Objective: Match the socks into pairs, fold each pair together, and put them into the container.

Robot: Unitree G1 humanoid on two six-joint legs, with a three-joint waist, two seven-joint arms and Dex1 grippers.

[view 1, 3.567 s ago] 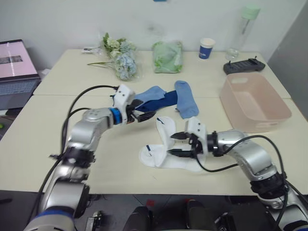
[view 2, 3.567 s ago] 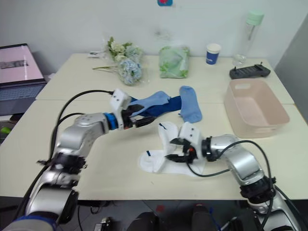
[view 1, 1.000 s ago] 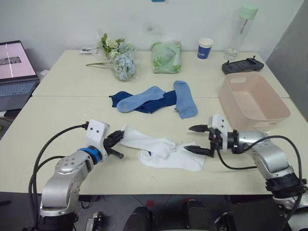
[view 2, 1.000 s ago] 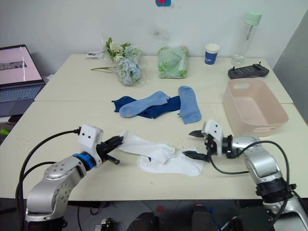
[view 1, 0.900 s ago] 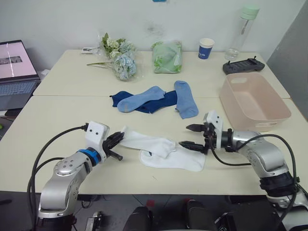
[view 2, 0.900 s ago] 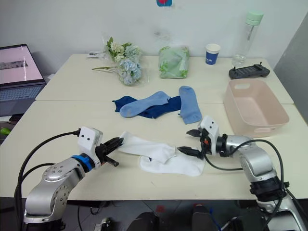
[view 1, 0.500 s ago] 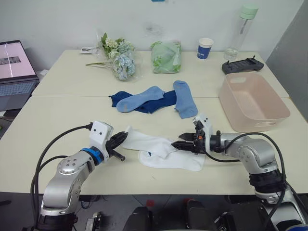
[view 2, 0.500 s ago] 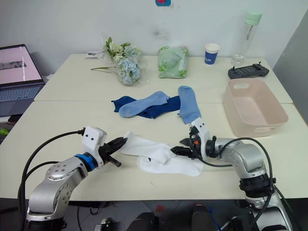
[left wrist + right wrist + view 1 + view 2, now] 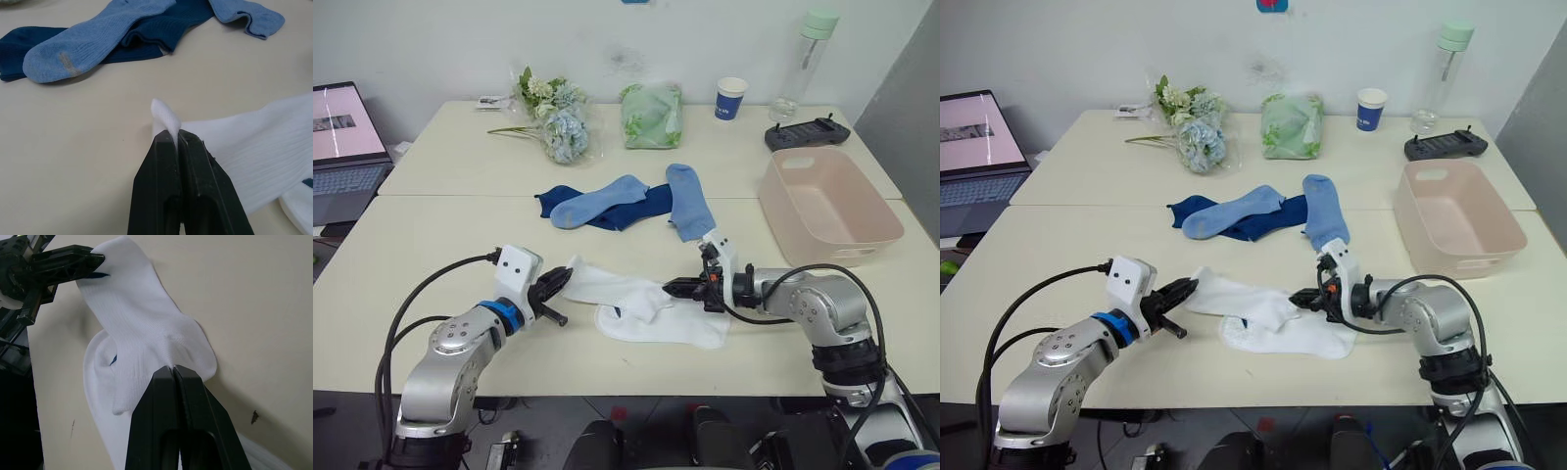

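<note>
Both tools grip the upper white sock (image 9: 612,291) — your left tool (image 9: 555,287) clamped on one end, your right tool (image 9: 677,288) on the other, seen from the head views, with its mate (image 9: 671,326) lying beneath on the table (image 9: 431,235). Left wrist view: jaws pinch a small tuft of fabric. Right wrist view: jaws bite the edge only. Judging by this, keep the sock taut and lay it squarely over its mate — the pink container (image 9: 830,206) waits well apart, to the right.
</note>
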